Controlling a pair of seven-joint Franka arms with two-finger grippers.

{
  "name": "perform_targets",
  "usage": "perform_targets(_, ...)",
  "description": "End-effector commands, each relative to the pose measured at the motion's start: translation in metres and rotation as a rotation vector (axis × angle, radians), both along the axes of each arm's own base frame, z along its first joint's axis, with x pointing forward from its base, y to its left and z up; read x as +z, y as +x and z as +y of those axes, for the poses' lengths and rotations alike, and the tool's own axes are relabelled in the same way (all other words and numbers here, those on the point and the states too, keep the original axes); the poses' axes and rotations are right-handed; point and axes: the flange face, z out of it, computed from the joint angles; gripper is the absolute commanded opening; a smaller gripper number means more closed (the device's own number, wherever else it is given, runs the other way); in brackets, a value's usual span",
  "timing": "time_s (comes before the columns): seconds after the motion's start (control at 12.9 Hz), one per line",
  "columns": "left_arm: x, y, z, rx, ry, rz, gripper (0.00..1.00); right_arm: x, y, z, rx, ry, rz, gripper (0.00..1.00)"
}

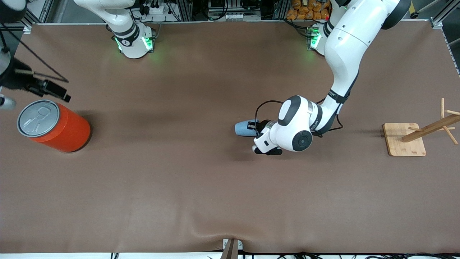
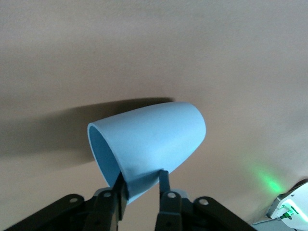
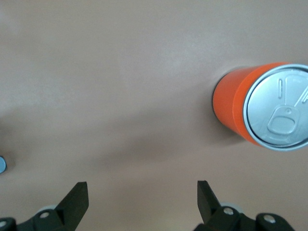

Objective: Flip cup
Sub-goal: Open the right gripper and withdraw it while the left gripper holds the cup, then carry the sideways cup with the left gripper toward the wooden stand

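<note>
The light-blue cup (image 1: 243, 128) lies on its side in my left gripper (image 1: 254, 126), low over the middle of the brown table (image 1: 179, 162). I cannot tell if it touches the table. In the left wrist view the cup (image 2: 154, 139) shows its open mouth and tapered wall. My left gripper (image 2: 142, 179) is closing on the cup's wall at the rim, one finger inside and one outside. My right gripper (image 3: 142, 185) is open and empty, moving over the right arm's end of the table beside the orange can. A sliver of the cup shows in the right wrist view (image 3: 2, 164).
A large orange can (image 1: 54, 126) with a grey pull-tab lid stands at the right arm's end; it also shows in the right wrist view (image 3: 231, 108). A wooden rack on a square base (image 1: 404, 139) stands at the left arm's end.
</note>
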Motion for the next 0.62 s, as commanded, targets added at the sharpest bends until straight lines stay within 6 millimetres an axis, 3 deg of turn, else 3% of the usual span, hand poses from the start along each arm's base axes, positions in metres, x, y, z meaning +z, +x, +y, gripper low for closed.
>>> perform_targets(0.0, -0.008, 0.003, 0.000, 0.017, 0.005, -0.042, 0.00, 0.021, 0.016, -0.014, -0.011, -0.008, -0.070, 1.00)
perform_targets(0.16, -0.008, 0.002, -0.003, 0.011, 0.007, -0.047, 0.00, 0.042, 0.037, -0.026, -0.013, -0.077, -0.026, 1.00)
perform_targets(0.39, -0.009, -0.001, -0.008, -0.025, 0.042, -0.081, 0.00, 0.061, 0.037, -0.021, 0.000, -0.078, -0.030, 1.00)
perform_targets(0.54, -0.006, 0.000, -0.008, -0.042, 0.069, -0.105, 0.00, 0.082, 0.035, -0.036, -0.042, -0.051, -0.071, 1.00)
